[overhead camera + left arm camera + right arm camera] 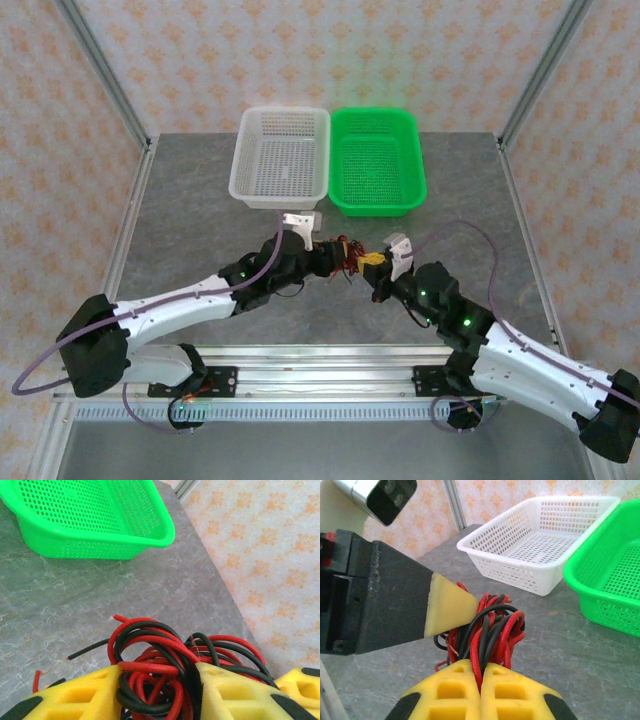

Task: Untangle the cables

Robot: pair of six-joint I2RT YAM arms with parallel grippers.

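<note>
Cables: a tangle of thin, curly red and black wires with smooth sheaths, held over the grey marbled bench in front of a perforated white basket and a green basket. Right tool: yellow fingers pressed together on a red strand. Left tool: yellow fingers part open on either side of the bundle.

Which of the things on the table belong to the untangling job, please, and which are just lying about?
For the job: cables, right gripper shut on them, left gripper around them.
Lying about: white basket, green basket.
</note>
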